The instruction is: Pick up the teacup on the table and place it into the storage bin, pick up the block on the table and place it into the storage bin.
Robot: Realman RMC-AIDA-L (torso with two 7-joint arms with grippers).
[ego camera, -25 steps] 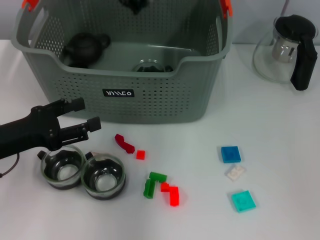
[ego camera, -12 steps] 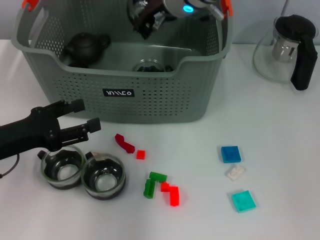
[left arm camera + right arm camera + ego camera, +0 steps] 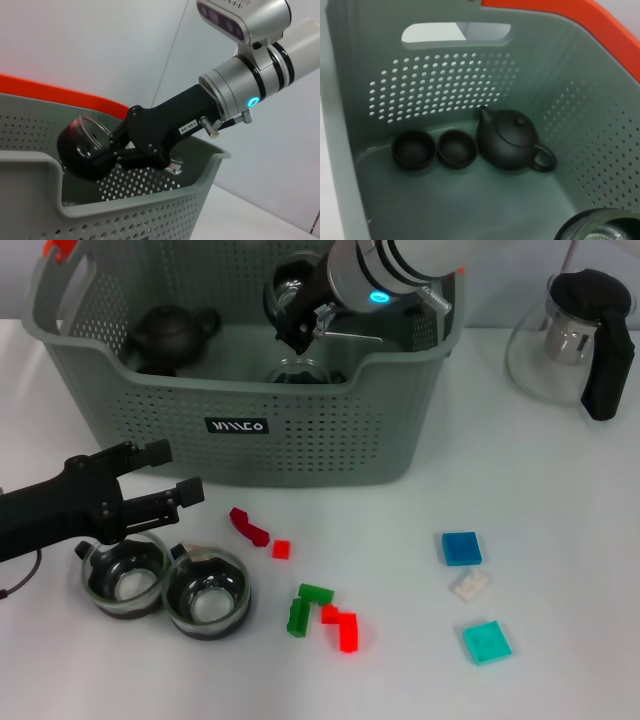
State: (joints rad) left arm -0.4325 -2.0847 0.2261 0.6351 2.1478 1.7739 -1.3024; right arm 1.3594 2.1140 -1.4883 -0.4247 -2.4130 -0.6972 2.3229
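Right gripper (image 3: 297, 328): it is over the bin (image 3: 300, 450), reaching in from the back. Its fingers are closed on a glass cup (image 3: 290, 285). The left wrist view shows the same held cup (image 3: 82, 147) pinched between the dark fingers, above the bin's wall.

Left gripper (image 3: 165, 472): it hangs low over the table (image 3: 560, 540), just in front of the bin and right above two more glass cups. Its fingers are apart and hold nothing.

Inside the bin: a glass cup (image 3: 297, 372) already lies near the front wall. A dark teapot (image 3: 512, 141) and two small dark cups (image 3: 434, 149) sit on the bin's floor.

Cups still on the table: two (image 3: 165, 585), side by side, near the left gripper.

Blocks on the table: red ones (image 3: 258, 532), green and red ones (image 3: 322, 616), and blue, white and teal ones (image 3: 472, 592). None can be seen in the bin.

Glass jug (image 3: 570, 335): it stands to the right of the bin, well apart from the work.

How far along: the held cup looks close to being let go into the bin. The two table cups and the block part are still to do, I think.
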